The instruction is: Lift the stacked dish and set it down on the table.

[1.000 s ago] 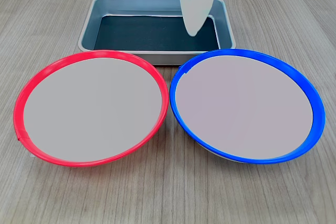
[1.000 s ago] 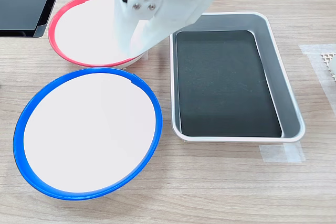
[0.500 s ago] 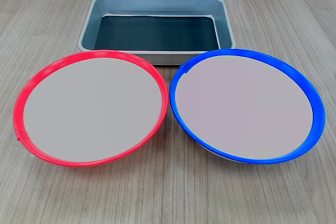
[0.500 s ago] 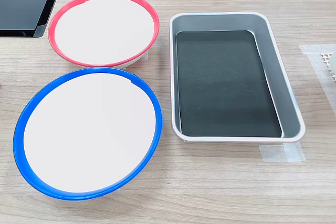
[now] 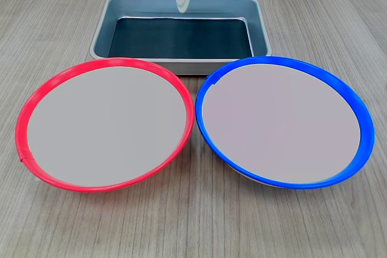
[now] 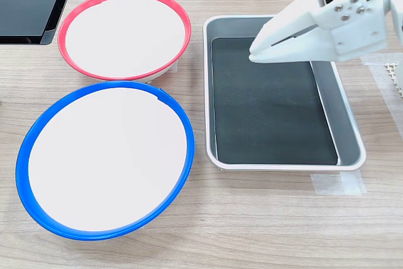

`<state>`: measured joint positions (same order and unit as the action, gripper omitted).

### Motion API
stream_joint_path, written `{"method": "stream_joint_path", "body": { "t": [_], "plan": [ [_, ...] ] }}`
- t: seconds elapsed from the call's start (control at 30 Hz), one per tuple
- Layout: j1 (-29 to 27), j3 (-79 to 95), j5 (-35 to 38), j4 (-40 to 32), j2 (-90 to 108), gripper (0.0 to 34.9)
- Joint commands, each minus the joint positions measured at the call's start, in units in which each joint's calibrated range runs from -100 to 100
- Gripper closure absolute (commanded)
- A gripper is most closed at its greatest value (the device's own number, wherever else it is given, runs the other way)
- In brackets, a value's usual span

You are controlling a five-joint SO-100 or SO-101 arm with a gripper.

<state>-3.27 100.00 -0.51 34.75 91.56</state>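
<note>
Sitting flat on the table (image 5: 338, 22), the blue dish (image 5: 281, 122) faces straight up. It is round, so no long axis and no heading to call. It rests directly on the wood, nothing under it, nothing on it.

In the first exterior view it is at the right, with the red dish (image 5: 106, 125) on the left; their rims nearly touch at the middle. In the second exterior view the blue dish (image 6: 106, 159) is at lower left and the red dish (image 6: 124, 34) above it, rims just beside each other.

The tray (image 6: 349, 124) lies next to both dishes, long axis running up-down in the second exterior view, with a dark mat (image 6: 267, 102) in its floor. In the first exterior view the tray (image 5: 259, 25) sits behind the dishes.

The gripper (image 6: 255, 55) hangs over the tray's upper part in the second exterior view, white, tips pointing to the second exterior view's left. Jaws look pressed together, only a thin seam between them, nothing held, touching nothing. In the first exterior view only its tip (image 5: 182, 1) shows at the top edge, over the tray's far rim.

Count: two dishes, one tray, one gripper. Pale tape (image 6: 337, 184) is visible at the tray's lower right corner in the second exterior view, another piece (image 6: 381, 67) at the right edge.
</note>
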Motion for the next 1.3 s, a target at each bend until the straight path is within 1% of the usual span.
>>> {"method": "stream_joint_path", "body": {
  "t": [0.0, 0.03, 0.1, 0.23, 1.27],
  "plan": [
    [0.78, 0.00, -0.34, 6.90, 4.69, 34.9],
    [1.06, 0.00, -0.39, 9.62, 6.22, 34.9],
    [1.34, 0.00, -0.44, 12.51, 7.50, 34.9],
    [2.29, 0.00, -0.78, 12.59, 7.50, 34.9],
    [2.00, 0.00, -0.20, 12.67, 7.50, 34.6]
  ]
}}
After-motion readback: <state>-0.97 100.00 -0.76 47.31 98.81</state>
